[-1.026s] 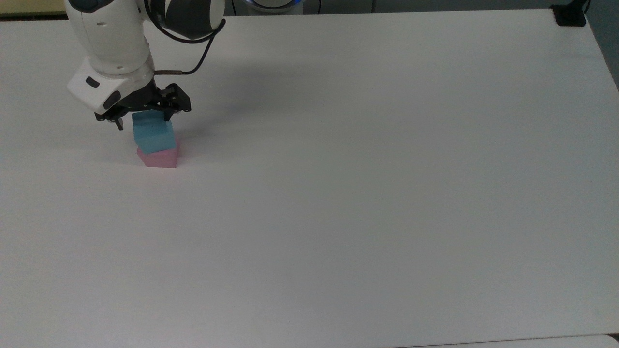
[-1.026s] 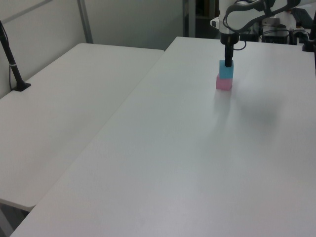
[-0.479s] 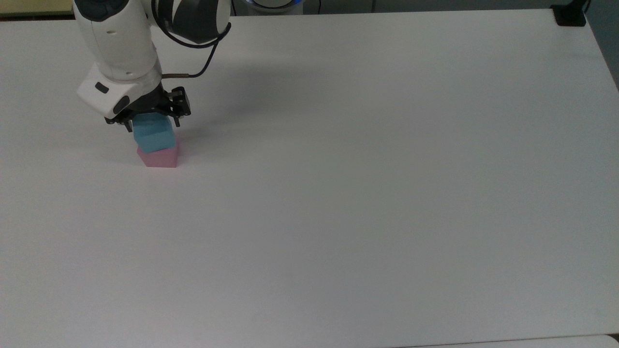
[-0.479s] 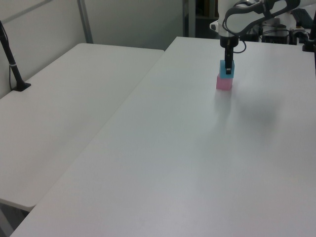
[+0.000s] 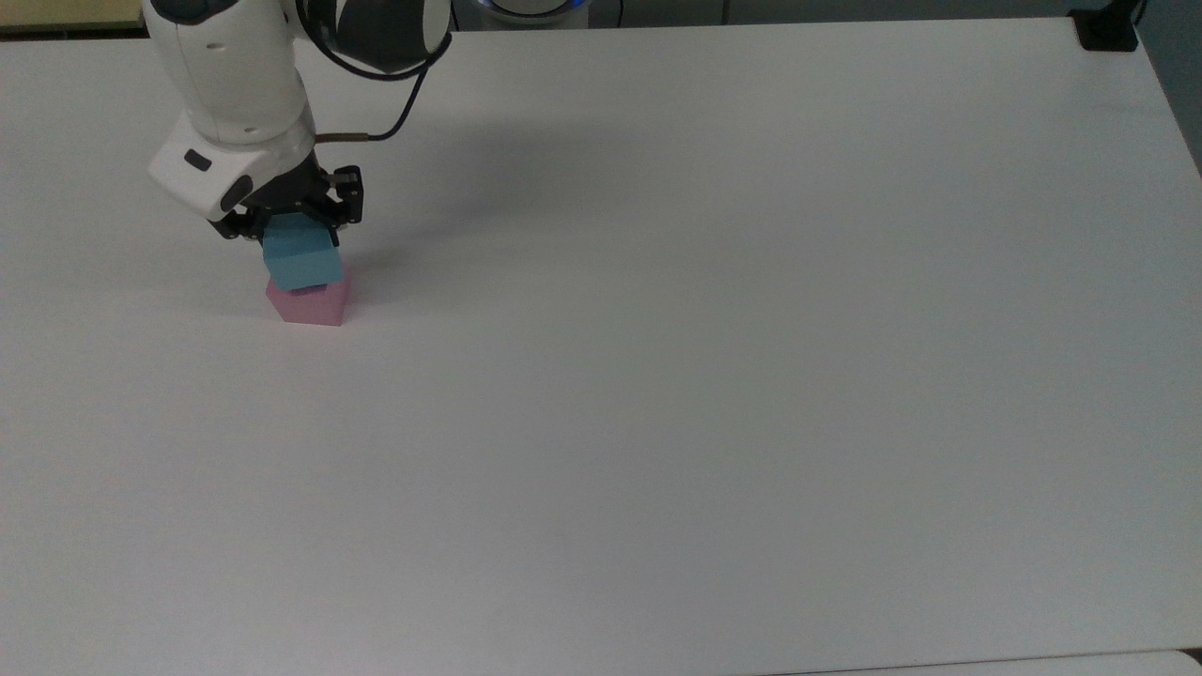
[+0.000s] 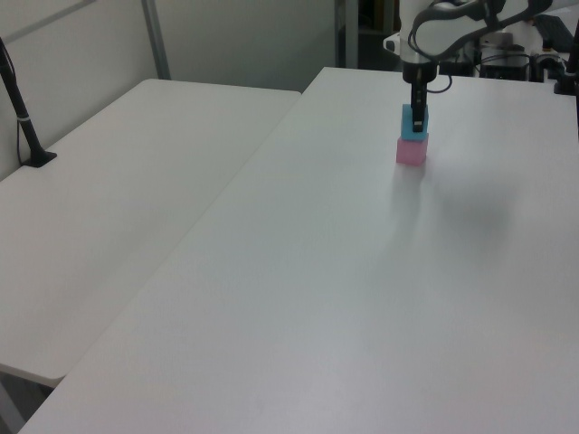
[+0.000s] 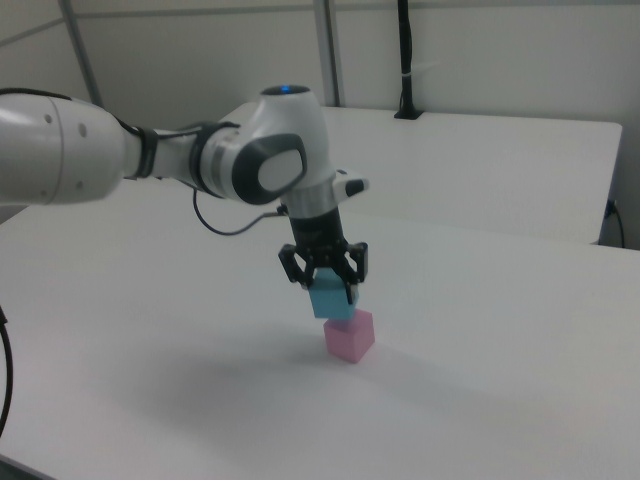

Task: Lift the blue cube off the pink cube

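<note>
The task looks about half done. The gripper has the blue cube clamped between its jaws, and in the right view the blue cube seems raised a little above the pink cube, with a thin dark gap under it; the top view cannot confirm whether the two are quite apart. The blue cube hangs directly over the pink cube, so what is left, by this judgement, is to carry it aside, set it on the table and let go. The fingers grip the blue cube near its top, on two opposite faces, closed only as far as the cube allows. In the left view the gripper stands upright over the stack, near the table's far end.
</note>
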`<action>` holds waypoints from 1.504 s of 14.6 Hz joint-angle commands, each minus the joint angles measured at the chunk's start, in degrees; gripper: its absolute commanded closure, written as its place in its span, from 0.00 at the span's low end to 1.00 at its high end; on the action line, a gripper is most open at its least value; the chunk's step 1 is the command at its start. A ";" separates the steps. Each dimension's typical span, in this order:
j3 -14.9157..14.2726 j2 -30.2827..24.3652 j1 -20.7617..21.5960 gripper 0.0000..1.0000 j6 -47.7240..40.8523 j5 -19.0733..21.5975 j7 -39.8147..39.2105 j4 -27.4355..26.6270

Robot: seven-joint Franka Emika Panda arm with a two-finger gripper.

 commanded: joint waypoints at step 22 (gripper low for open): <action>7.98 -4.18 12.03 0.00 -11.47 1.48 31.11 0.75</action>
